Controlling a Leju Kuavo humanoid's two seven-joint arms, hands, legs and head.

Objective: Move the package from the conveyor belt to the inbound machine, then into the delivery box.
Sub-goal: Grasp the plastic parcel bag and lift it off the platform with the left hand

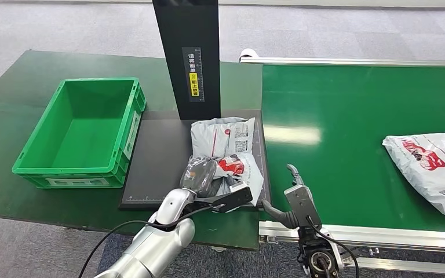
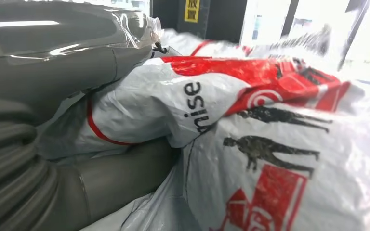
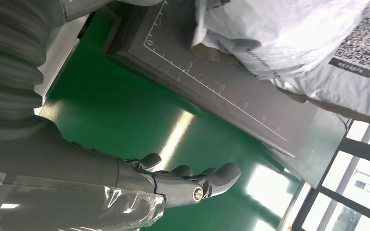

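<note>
left robot hand [image 1: 204, 180] grips package [image 1: 227, 152] | right robot hand [image 1: 296, 197] spread, empty | green crate [image 1: 81, 134] left

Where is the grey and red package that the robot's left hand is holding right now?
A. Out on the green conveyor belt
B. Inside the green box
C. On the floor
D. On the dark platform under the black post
D: the left hand grips the package as it lies on the dark platform below the black post; the green box holds nothing.
</note>
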